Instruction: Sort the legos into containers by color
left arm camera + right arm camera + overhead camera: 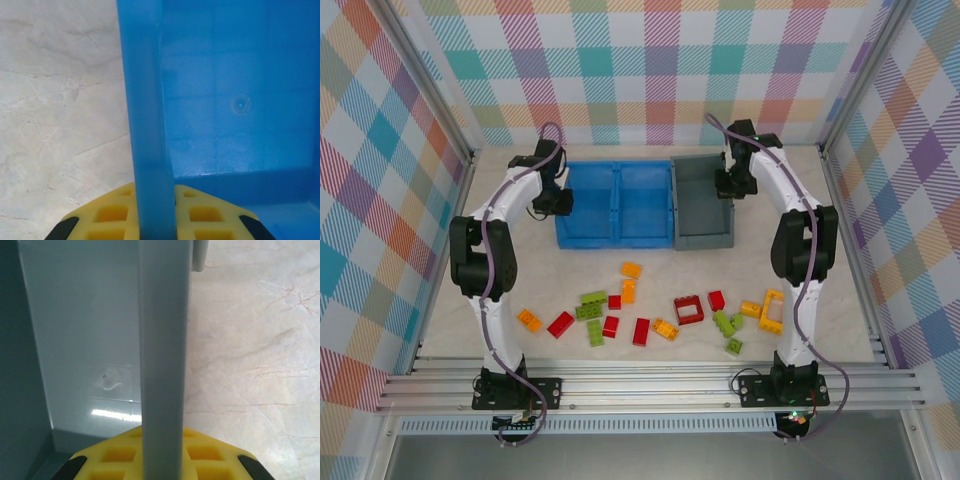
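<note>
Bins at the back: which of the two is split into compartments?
The blue bin, on the left: a wall across its middle makes two compartments. The smaller grey bin beside it is one open space.

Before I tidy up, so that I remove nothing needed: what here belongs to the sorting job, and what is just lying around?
Job: legos, blue bin, grey bin.
Not the job: table, plaid walls, metal rails.

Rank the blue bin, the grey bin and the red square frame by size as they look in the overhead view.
1. blue bin, largest
2. grey bin, clearly narrower
3. red square frame, by far the smallest
</note>
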Robot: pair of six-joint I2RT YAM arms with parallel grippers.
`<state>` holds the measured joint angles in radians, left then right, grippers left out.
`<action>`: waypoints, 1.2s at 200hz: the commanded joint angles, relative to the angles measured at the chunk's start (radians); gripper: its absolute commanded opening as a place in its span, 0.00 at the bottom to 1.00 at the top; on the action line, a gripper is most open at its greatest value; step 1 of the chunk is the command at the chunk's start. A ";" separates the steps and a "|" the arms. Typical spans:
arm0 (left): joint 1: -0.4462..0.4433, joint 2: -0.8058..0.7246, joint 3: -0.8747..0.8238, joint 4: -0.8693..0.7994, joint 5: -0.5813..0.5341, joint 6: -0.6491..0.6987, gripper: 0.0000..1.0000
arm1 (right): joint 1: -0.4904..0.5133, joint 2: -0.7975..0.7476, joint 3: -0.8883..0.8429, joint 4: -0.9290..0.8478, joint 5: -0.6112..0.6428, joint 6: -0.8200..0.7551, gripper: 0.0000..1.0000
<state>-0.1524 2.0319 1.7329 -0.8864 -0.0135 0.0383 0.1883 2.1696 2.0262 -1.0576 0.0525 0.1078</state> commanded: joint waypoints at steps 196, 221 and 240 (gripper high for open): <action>-0.021 -0.151 -0.018 -0.003 -0.052 -0.149 0.51 | -0.049 -0.077 0.039 -0.056 0.010 0.141 0.59; -0.021 -0.220 -0.024 -0.009 -0.078 -0.183 0.64 | -0.058 -0.197 -0.027 -0.060 0.109 0.204 0.62; -0.027 -0.325 -0.078 0.028 0.011 -0.242 0.69 | -0.059 -0.349 -0.176 -0.056 0.173 0.303 0.61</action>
<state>-0.1631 1.8515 1.7012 -0.8631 -0.0532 -0.1226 0.1364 1.9999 1.9804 -1.0889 0.1146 0.2787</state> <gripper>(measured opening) 0.663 0.618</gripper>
